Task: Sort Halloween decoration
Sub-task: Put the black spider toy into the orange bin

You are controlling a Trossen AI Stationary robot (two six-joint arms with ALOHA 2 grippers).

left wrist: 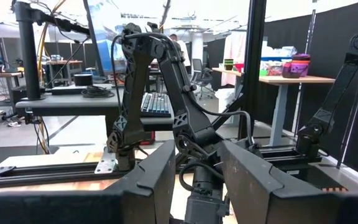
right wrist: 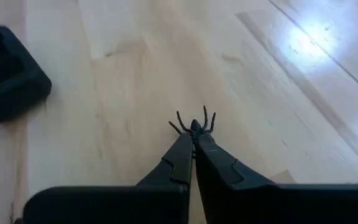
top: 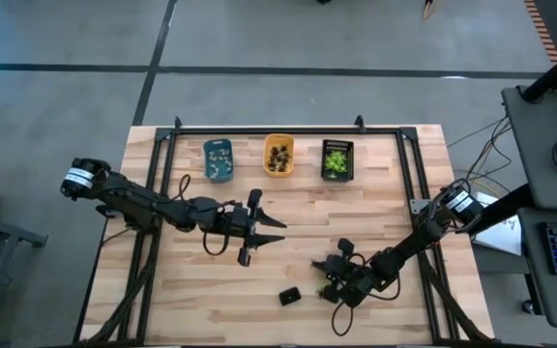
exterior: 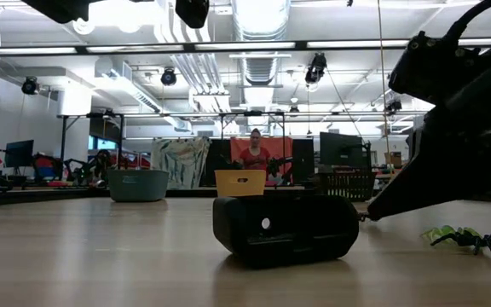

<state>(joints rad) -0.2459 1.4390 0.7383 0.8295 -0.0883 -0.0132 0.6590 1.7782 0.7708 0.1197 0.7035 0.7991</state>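
R gripper (right wrist: pixel 194 144) low nr counter's front edge, right of ctr, jaws clamped on black spider (right wrist: pixel 193 126) by its rear for lift-out | L gripper (top: pixel 259 232) parked mid-counter, jaws apart, nothing held | orange-yellow bin at back edge judged dest.

Worktop (right wrist: pixel 135 68): pale wood planks, smooth, light sheen with glare. Right tool (right wrist: pixel 194 146): matt black plastic fingers (right wrist: pixel 179 163). Black spider (right wrist: pixel 193 124): thin glossy plastic. Black box (exterior: pixel 284 228): smooth satin plastic. Frame rails (top: pixel 288 130): dark matt metal.
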